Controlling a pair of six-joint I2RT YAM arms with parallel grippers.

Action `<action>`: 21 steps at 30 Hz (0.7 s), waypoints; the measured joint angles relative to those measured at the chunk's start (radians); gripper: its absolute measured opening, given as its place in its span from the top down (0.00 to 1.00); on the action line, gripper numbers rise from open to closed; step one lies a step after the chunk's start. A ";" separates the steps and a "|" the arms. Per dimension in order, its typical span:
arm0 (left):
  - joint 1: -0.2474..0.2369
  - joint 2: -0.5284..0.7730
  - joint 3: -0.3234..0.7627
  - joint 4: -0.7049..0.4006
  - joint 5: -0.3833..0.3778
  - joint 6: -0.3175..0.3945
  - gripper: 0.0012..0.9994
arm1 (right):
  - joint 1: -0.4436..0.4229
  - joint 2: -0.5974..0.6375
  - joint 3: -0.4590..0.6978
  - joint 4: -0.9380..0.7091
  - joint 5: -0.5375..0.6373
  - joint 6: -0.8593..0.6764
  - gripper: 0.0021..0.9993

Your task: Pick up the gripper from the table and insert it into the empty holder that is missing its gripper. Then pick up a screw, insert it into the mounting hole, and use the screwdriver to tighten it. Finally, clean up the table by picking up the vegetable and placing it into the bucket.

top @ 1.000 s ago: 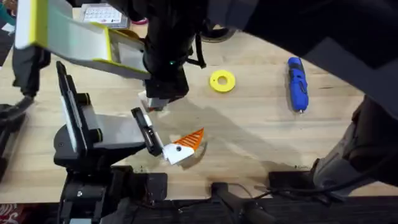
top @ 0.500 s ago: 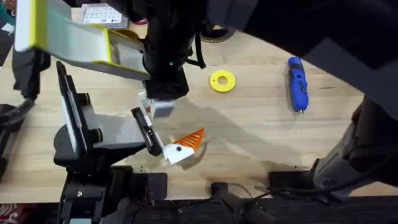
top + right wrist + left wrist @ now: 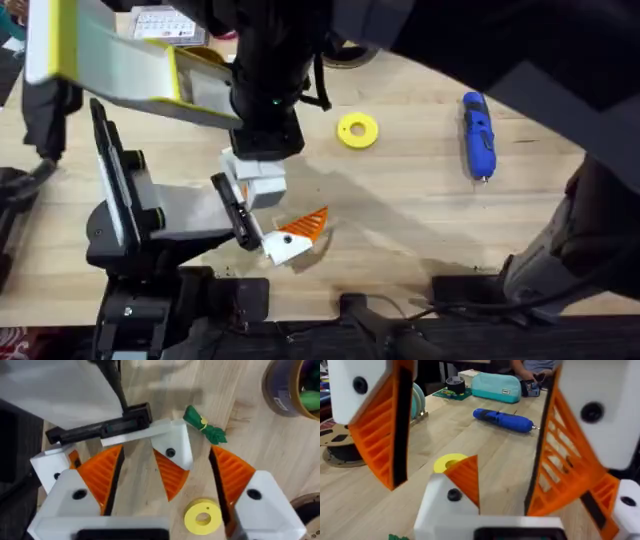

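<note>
The table spans the overhead view; the screwdriver lies upper right. At centre, the holder carries the gripper. Both the right gripper and left gripper are spread; a careless closing could knock the orange piece loose.

Workshop or lab — wooden workbench, filament spool, blue screwdriver, robot arms mounted at its edge
</note>
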 joint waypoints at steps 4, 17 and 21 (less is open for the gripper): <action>0.000 0.000 0.000 0.000 0.000 0.000 0.01 | 0.000 0.000 0.000 0.000 0.000 0.000 0.00; 0.000 0.000 0.000 0.000 0.000 0.000 0.01 | -0.121 -0.017 0.000 0.007 -0.001 0.000 0.00; 0.000 0.000 0.000 0.000 0.000 0.000 0.01 | -0.214 -0.079 0.000 0.012 -0.041 0.000 0.00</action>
